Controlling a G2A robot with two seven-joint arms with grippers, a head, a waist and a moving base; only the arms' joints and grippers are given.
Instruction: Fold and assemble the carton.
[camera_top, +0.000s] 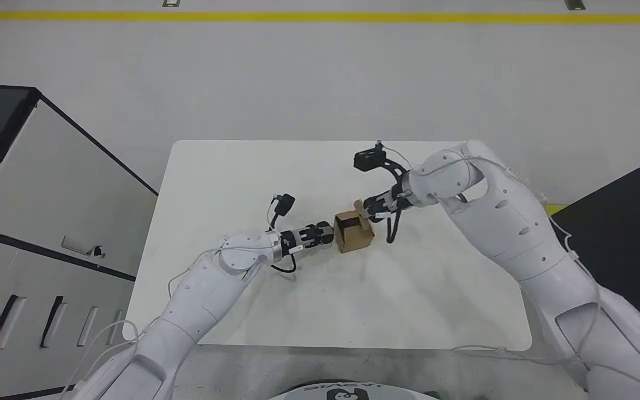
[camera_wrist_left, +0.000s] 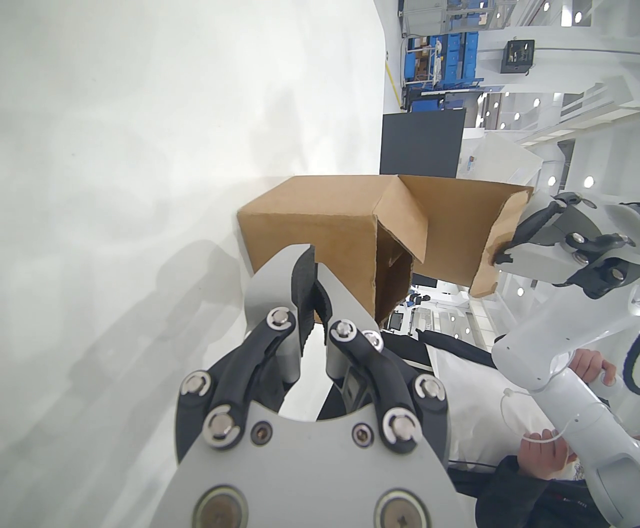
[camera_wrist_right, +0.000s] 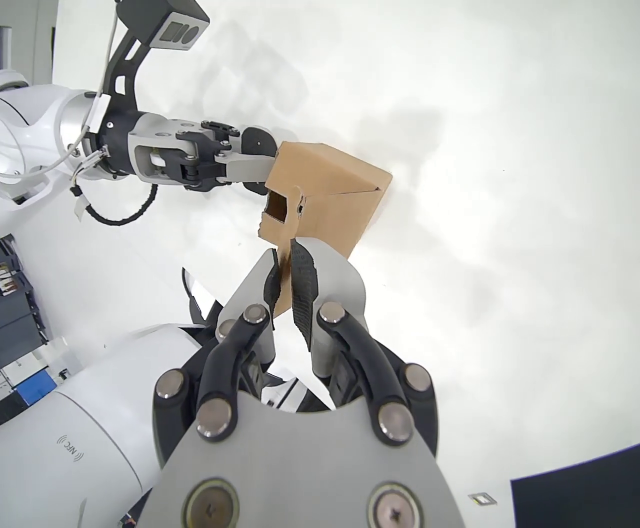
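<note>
Where the left arm comes up from the lower left of the top view, the left end effector (camera_top: 325, 236) sits just left of frame centre. Its fingers (camera_wrist_left: 277, 280) are shut, empty, against the near side wall of the carton (camera_top: 353, 231). The carton, a small brown cardboard box, is at the middle of the white bench (camera_top: 220, 180). It is partly formed, with its walls squared up and one end open with flaps sticking out. Whether its base rests on the bench or hangs just above it I cannot tell. Just beyond it, up and to the right of centre, the right end effector (camera_top: 372, 208) is closed on a flap at the carton's far side, with the cardboard clamped between its dark pads (camera_wrist_right: 305, 285). The two end effectors face each other across the carton.
</note>
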